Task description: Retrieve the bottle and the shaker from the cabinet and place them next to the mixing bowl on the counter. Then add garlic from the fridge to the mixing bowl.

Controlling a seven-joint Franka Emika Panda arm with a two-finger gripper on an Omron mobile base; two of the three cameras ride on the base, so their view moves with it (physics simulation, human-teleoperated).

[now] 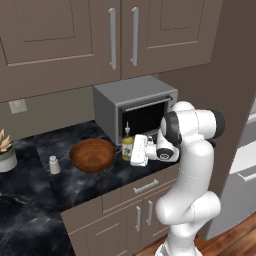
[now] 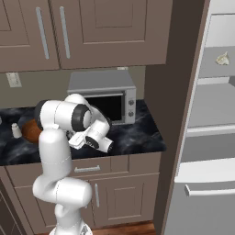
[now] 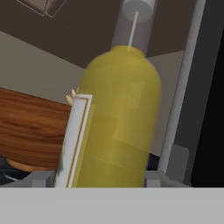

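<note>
1. Bottle [image 1: 127, 144]: yellow, smooth, rigid, thin grey spout; stood at frame centre on dark marble-look surface [image 1: 30, 200], right of wooden mixing bowl [image 1: 92, 155]. Prob. light, slippery; take at mid-body.
2. Gripper [image 1: 134, 150]: jaws part-open either side of bottle; grip vs. release, can't tell.
3. Shaker [image 1: 54, 164]: off-white, left of bowl.

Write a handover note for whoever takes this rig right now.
Gripper: jaws on either side of the bottle, which stands on the counter; grip or release unclear.
Bowl sits just left of the bottle; shaker stands left of the bowl.
Cabinet doors are shut.
Done: bottle and shaker are beside the bowl.
Left: free the bottle, fetch the garlic from the open fridge, put it in the bowl.
</note>
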